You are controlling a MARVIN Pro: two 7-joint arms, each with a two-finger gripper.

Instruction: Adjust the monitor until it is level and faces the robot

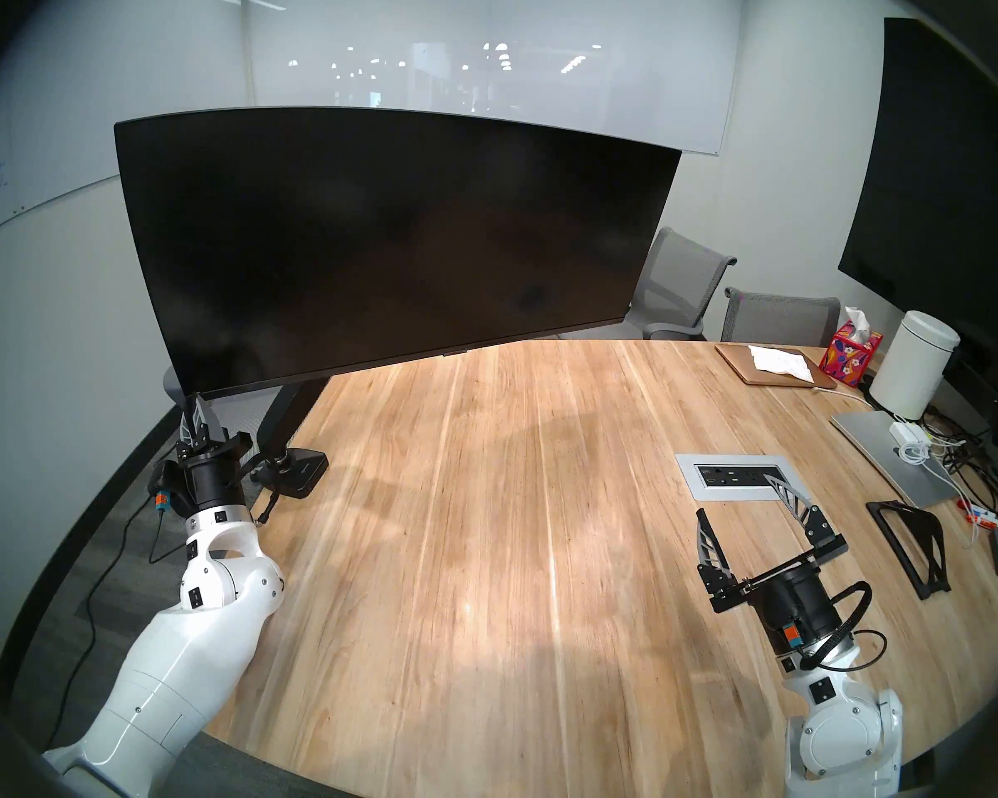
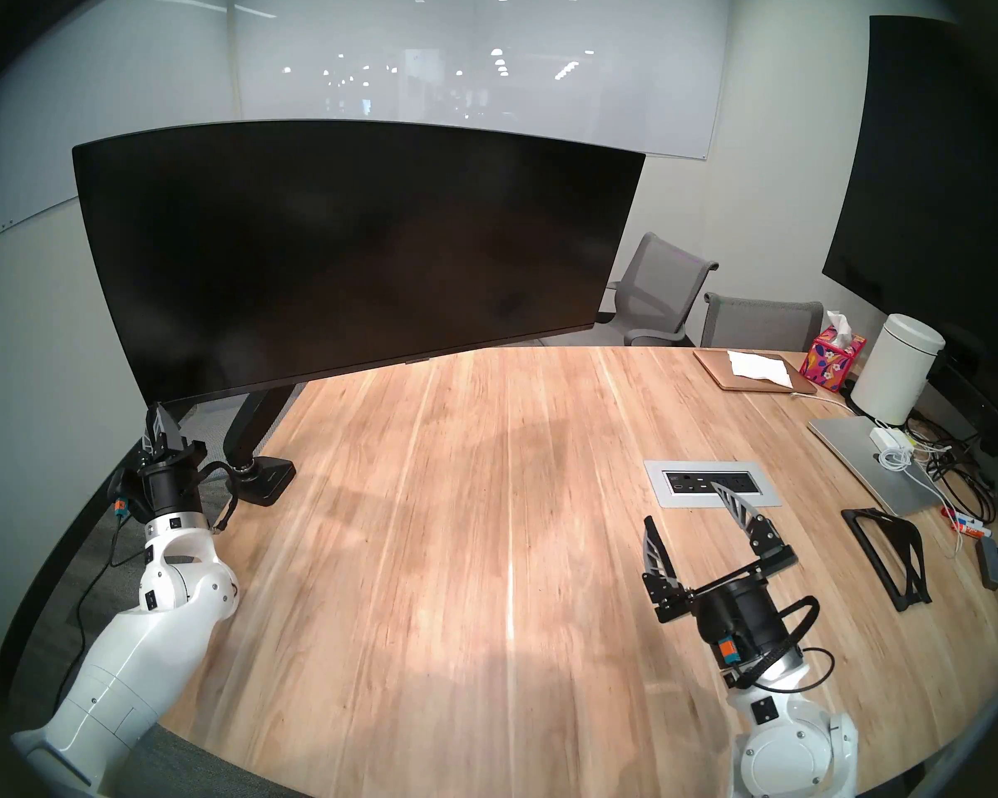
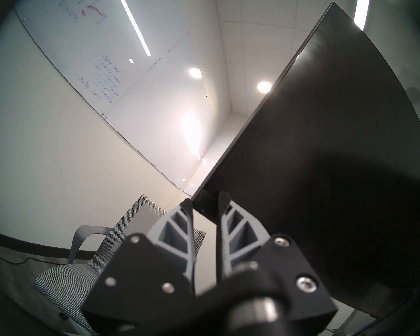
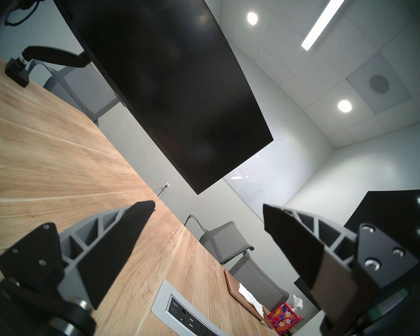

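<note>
A pale room with glossy whiteboard walls holds a rounded counter (image 1: 485, 549) of streaked light wood. Over its far left hangs the monitor (image 1: 381, 244), a wide, thin, matte-black slab, tilted with its left end low, on a black jointed arm (image 1: 289, 411). The left claw (image 3: 205, 202), ribbed grey, sits at the monitor's lower left corner, fingers narrowed on either side of the edge, seemingly pinching it. The right claw (image 1: 738, 509) hovers spread wide, well apart.
</note>
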